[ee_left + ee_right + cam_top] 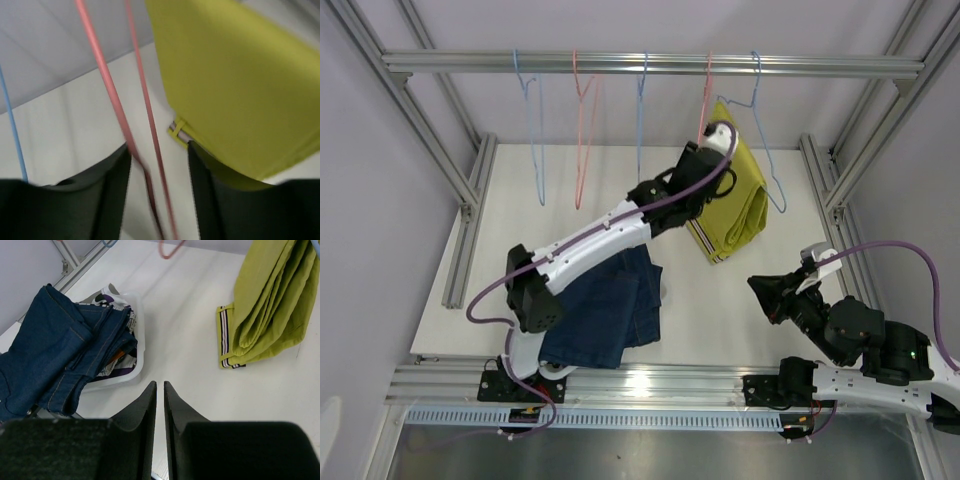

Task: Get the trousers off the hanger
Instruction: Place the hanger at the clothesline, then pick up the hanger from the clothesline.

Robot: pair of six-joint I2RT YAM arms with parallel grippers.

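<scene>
The mustard yellow folded trousers (735, 190) with striped waistband hang on what looks like the blue wire hanger (767, 160) above the table's (720, 310) far right corner; the last pair to free, I judge. My left gripper (159, 165) is spread around the bare pink wire hanger (107, 95) just beside the cloth, so next I must shift right and pinch the yellow fold. My right gripper (160, 400) waits by the near right edge, pressed together, empty
</scene>
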